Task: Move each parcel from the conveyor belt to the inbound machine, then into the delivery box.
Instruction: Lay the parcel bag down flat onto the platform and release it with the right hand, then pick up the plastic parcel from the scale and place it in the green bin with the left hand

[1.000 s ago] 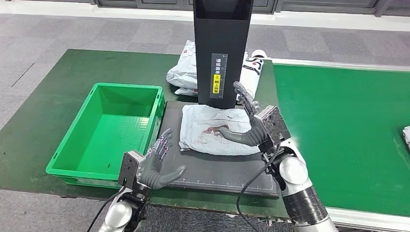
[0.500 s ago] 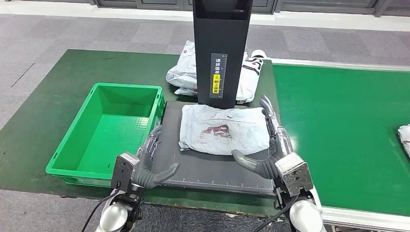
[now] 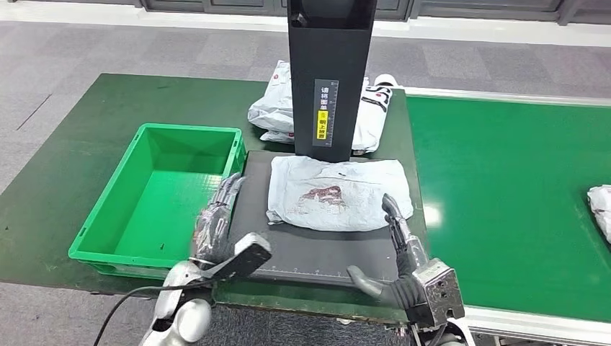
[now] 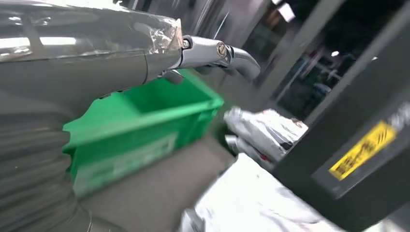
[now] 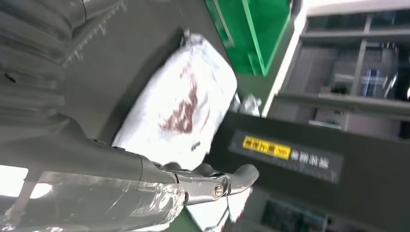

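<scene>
At the bottom of the head view, the left robot hand sits lower left with its fingers spread apart over the left edge of the black scanner platform, holding nothing. The right robot hand sits lower right at the platform's near right corner, thumb and fingers wide apart, also holding nothing.

The platform lies on a dark green tabletop in the left half of the frame. One crumpled white parcel with a reddish-brown mark lies flat on the platform at frame centre, just in front of the black upright column of the inbound machine, which carries a yellow label. The parcel is apart from both hands.

Left of the platform, touching its edge, stands one green delivery box; no parcel lies in it.

Behind the column, at upper centre, lie more white parcels in a loose heap; their number cannot be told. To the right runs the brighter green conveyor belt, with one more white parcel cut off by the right edge.

Grey tiled floor fills the upper part of the frame.
</scene>
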Controlling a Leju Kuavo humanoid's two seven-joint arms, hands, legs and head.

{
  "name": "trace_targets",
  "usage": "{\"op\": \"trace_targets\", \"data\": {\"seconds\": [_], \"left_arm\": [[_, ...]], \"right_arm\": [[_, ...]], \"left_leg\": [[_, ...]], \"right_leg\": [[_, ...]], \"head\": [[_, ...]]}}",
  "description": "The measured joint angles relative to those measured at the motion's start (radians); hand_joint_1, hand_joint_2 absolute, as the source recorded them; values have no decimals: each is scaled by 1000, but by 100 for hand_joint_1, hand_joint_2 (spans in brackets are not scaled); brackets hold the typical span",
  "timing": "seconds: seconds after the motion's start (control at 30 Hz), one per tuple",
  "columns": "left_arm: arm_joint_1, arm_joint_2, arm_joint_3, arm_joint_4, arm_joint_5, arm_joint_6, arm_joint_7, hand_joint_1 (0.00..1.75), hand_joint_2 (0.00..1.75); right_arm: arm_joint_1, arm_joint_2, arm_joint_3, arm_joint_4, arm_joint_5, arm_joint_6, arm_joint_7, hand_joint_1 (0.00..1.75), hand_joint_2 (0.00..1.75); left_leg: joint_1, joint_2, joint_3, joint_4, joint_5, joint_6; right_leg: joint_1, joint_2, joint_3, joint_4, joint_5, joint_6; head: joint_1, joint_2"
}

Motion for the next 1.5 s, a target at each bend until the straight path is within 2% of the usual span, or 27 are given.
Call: {"op": "trace_targets", "data": {"seconds": [0.13,0.3,0.5,0.7,0.97,1.5], "left_arm": [[-106,1,-44,97,-211,-37,57,0,175],[-267,1,-120,300,-384,-61,100,0,175],[-404,-3,-195,509,-425,-67,108,0,175],[-512,-13,-234,698,-412,-89,100,0,175],[-561,-18,-253,798,-408,-93,100,0,175],[-570,-20,-256,832,-408,-93,100,0,175]], "right_arm": [[-8,23,-12,13,20,46,2,0,175],[-17,45,-20,27,30,83,3,0,175],[-22,57,-24,44,44,113,1,0,175],[-31,61,-24,64,54,126,-3,0,175],[-34,61,-24,74,57,127,-5,0,175],[-34,61,-24,76,57,127,-6,0,175]], "left_leg": [[0,0,0,0,2,-1],[0,0,0,0,3,-1],[0,2,0,0,3,-1],[0,2,0,0,3,-1],[0,2,0,0,3,-1],[0,1,0,0,3,-1]], "right_leg": [[0,0,0,0,2,0],[0,1,0,0,4,0],[0,2,0,0,5,0],[0,2,0,1,5,0],[0,2,0,1,5,0],[0,2,0,1,5,0]], "head": [[0,0],[0,0],[0,0],[0,0],[0,0],[0,0]]}}
